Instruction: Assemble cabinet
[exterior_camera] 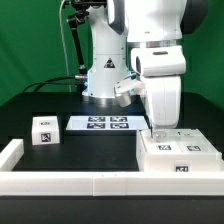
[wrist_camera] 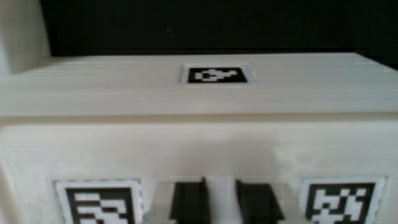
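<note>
**Desk:** Where does the cabinet body (exterior_camera: 178, 155) sit?

**Photographer:** White and tagged, it lies at four o'clock in the exterior view, just inside the border wall (exterior_camera: 90, 185). A loose tagged piece (exterior_camera: 42, 130) stands well apart at nine o'clock. The marker board (exterior_camera: 100, 123) lies between them on the black table (exterior_camera: 35, 108).

**Desk:** And the arm?

**Photographer:** The gripper (exterior_camera: 156, 126) hangs straight down at the body's eleven o'clock edge. In the wrist view its dark fingers (wrist_camera: 192, 200) stand close together, with a thin pale slit between them, in front of the body's tagged face. Whether they pinch anything, I cannot tell.
</note>
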Controlling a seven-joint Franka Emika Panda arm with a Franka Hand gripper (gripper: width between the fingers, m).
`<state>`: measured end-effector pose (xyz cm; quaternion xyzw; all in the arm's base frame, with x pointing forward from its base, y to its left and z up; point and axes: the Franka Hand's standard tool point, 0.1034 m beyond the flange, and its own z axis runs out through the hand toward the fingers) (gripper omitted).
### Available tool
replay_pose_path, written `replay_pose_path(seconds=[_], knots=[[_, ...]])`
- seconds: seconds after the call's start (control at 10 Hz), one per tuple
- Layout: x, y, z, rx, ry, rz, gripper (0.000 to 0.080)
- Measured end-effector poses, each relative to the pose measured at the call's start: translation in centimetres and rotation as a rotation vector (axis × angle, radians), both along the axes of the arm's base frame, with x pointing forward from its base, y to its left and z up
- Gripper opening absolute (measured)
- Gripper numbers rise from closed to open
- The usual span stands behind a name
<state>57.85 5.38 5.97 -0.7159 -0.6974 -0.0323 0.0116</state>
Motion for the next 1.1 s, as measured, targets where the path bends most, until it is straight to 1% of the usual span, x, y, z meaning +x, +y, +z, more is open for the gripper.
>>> replay_pose_path(seconds=[0.2, 0.3, 0.4, 0.5, 0.6, 0.7, 0.8, 0.9, 1.0, 1.1], knots=[[0.1, -0.1, 0.4, -0.006, -0.009, 0.015, 0.0071], [0.2, -0.2, 0.7, -0.012, -0.022, 0.025, 0.0271], [0.1, -0.2, 0.9, -0.014, -0.043, 0.033, 0.0271], [-0.3, -0.2, 1.0, -0.016, -0.06, 0.035, 0.0449], [-0.9, -0.3, 1.2, -0.015, -0.078, 0.034, 0.065], [-1.4, -0.6, 1.5, -0.014, -0.101, 0.014, 0.075], [-2.5, -1.2, 1.9, -0.015, -0.124, -0.017, 0.075], [-3.9, -2.2, 2.5, -0.015, -0.155, -0.067, 0.0791], [-5.4, -2.8, 3.3, 0.001, -0.2, -0.163, 0.0797], [-7.5, -2.7, 3.7, 0.024, -0.239, -0.25, 0.0797]])
